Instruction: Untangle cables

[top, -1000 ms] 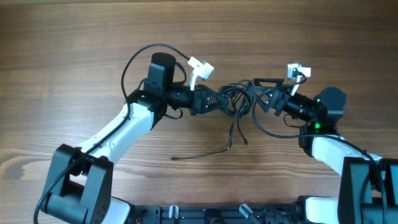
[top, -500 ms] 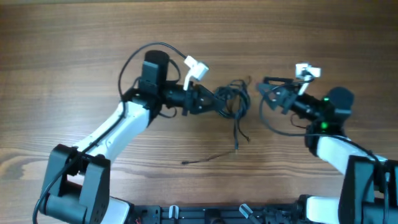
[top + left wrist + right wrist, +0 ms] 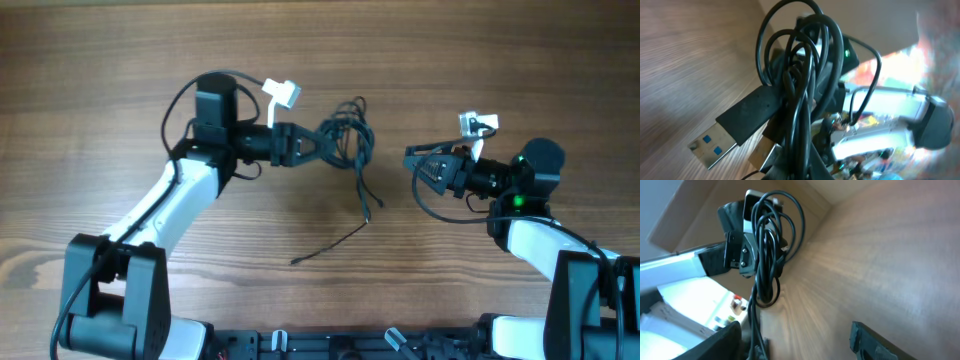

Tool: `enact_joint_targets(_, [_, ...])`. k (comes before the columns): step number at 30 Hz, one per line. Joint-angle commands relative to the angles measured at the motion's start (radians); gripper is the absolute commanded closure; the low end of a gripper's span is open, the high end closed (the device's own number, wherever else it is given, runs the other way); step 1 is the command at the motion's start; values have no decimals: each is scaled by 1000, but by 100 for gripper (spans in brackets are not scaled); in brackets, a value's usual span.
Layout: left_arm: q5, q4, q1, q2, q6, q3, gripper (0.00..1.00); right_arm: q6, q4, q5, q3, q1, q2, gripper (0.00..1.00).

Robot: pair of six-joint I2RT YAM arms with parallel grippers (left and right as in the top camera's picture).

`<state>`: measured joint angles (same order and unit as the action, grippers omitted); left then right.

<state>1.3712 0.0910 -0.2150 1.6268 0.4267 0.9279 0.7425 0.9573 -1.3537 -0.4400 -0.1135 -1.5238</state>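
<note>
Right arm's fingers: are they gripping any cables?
No, the right fingers stand open and empty, apart from the cables bunched at the left fingers.

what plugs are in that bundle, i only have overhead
Observer: Left wrist shows a flat USB plug with a blue insert sticking out of the bundle.
Operator: any other plug there
Observer: Yes, a smaller plug with a metal tip sits right beside it.
Operator: is the right claw gripping any cord
Observer: No. Right wrist shows the right claw open, with nothing held between its fingers.
</note>
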Motion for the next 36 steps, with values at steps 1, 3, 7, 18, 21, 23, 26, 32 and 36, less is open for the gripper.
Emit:
enact_joint_targets(1, [43,2,-83,-11,-276,-8,96,-87,56,13,-3,5,9,30])
enact_joint_targets(3, [-42,2,-137,-11,-316,-8,96,-84,125,13,-3,5,9,30])
enact_joint_targets(7, [-187,2,-195,-11,-319,-8,96,-50,161,-6,-3,5,9,31])
enact_joint_targets(18, [-64,3,-212,-11,-395,-8,96,20,257,149,-3,-15,9,36])
enact_joint_targets(21, [-59,3,-212,-11,-397,-8,96,31,257,101,-3,-15,9,36])
enact_joint_targets(23, [-59,-3,-213,-11,-397,-8,96,50,261,64,-3,-15,9,36])
enact_joint_targets(26, [-59,-5,-213,-11,-397,-8,96,15,261,-17,-3,2,9,34])
enact_joint_targets(32, [-59,-4,-196,-11,-396,-8,96,-10,257,-48,-3,56,9,34])
enact_joint_targets(36, [-31,-4,-171,-11,-396,-8,96,-11,257,-63,-3,56,9,34])
